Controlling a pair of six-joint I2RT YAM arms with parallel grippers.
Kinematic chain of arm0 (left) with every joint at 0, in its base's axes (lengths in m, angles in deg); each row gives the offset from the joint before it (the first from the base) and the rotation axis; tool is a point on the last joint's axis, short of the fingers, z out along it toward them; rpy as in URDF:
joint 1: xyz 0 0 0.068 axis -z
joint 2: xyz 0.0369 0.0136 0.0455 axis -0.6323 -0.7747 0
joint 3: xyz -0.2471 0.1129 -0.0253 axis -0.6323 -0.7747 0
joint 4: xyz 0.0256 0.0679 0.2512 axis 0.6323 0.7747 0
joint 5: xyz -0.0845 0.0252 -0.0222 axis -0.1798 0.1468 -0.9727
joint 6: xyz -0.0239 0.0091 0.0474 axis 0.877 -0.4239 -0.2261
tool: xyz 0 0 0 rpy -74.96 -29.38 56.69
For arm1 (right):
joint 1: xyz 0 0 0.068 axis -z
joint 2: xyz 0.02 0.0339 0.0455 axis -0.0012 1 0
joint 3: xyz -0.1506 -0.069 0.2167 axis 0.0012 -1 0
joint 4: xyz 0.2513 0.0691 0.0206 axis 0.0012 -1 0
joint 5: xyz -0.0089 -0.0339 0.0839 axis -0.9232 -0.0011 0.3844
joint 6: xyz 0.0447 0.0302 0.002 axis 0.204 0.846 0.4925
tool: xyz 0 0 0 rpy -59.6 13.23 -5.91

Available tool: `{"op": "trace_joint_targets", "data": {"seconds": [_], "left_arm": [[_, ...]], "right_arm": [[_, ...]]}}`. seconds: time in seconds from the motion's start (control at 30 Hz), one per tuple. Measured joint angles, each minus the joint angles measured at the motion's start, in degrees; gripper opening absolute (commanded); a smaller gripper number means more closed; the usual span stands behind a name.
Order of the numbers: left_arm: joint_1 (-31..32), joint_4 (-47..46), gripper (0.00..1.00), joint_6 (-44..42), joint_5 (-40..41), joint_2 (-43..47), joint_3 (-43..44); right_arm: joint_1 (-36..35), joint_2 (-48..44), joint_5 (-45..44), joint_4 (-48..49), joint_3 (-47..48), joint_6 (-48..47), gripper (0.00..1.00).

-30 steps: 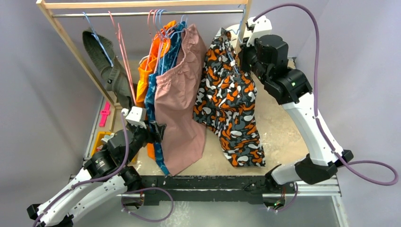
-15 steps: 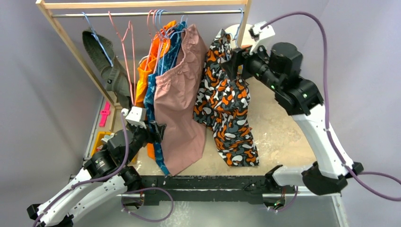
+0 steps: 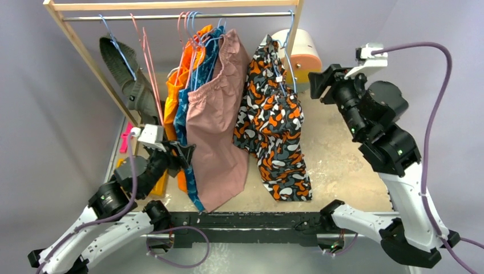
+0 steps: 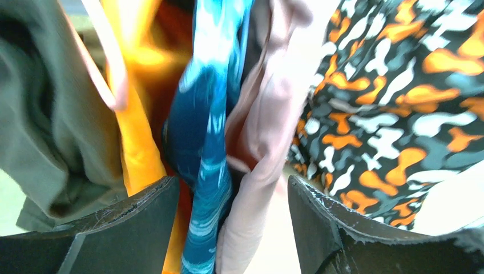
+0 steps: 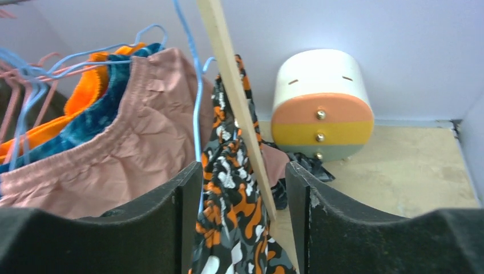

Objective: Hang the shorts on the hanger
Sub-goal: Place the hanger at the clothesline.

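Right gripper (image 3: 317, 85) is up by the rack's end, and its fingers (image 5: 142, 228) stand well apart with nothing between them, a bare, empty gap. Straight ahead of those fingers, a little way off and not touching, hang the camouflage shorts (image 3: 274, 125), orange, black, grey and white. They're draped on the light-blue wire hanger (image 5: 196, 114), whose hook is over the rod (image 3: 171, 16) right at the wooden post (image 5: 234, 97). In the right wrist view the post slants across the gap, with the shorts dropping away just behind it. Beyond the right-hand finger, a banded white, orange and yellow drum (image 5: 321, 105) sits on the table (image 3: 342, 154).

Over to the left gripper (image 3: 185, 153), low among the hanging clothes. Its fingers (image 4: 114, 222) are spread wide too. A blue patterned garment (image 4: 205, 131) and the dusty-pink shorts (image 4: 274, 103) hang down into the space between them, though the fingers aren't pinched on either one. Whether cloth brushes the pads, I can't tell. Out past the left finger are the orange shorts (image 4: 137, 131) and an olive garment (image 4: 40, 114). Past the right finger, the camouflage print fills the view, apart from that gripper.
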Motion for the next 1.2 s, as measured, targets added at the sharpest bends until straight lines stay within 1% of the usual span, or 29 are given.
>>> {"op": "trace_joint_targets", "data": {"seconds": [0.07, 0.2, 0.33, 0.43, 0.63, 1.07, 1.2], "left_arm": [[0.0, 1.1, 0.69, -0.1, 0.0, -0.9, 4.2], [0.0, 2.6, 0.69, -0.2, 0.2, -3.1, 13.5], [0.0, 3.4, 0.69, -0.6, 0.2, -4.4, 21.4], [0.0, 3.5, 0.69, -0.7, 0.2, -4.5, 25.0], [0.0, 3.8, 0.69, -0.7, 0.4, -4.5, 26.1], [0.0, 5.1, 0.69, -0.6, 1.5, -2.7, 26.1], [0.0, 5.3, 0.69, -0.6, 1.9, -2.7, 26.1]], "right_arm": [[0.0, 1.7, -2.3, 0.0, 0.1, 0.0, 0.53], [0.1, 6.8, -4.6, 0.4, 1.3, -0.6, 0.51], [0.1, 12.5, -4.0, 1.7, 1.6, -1.5, 0.51], [0.1, 15.4, -2.3, 3.0, 2.6, -1.8, 0.51], [0.1, 20.1, 3.2, 5.4, 8.6, -1.9, 0.52], [0.1, 25.5, 14.7, 10.3, 13.2, -2.1, 0.50], [0.1, 28.1, 18.3, 10.6, 15.3, -2.0, 0.54]]}}
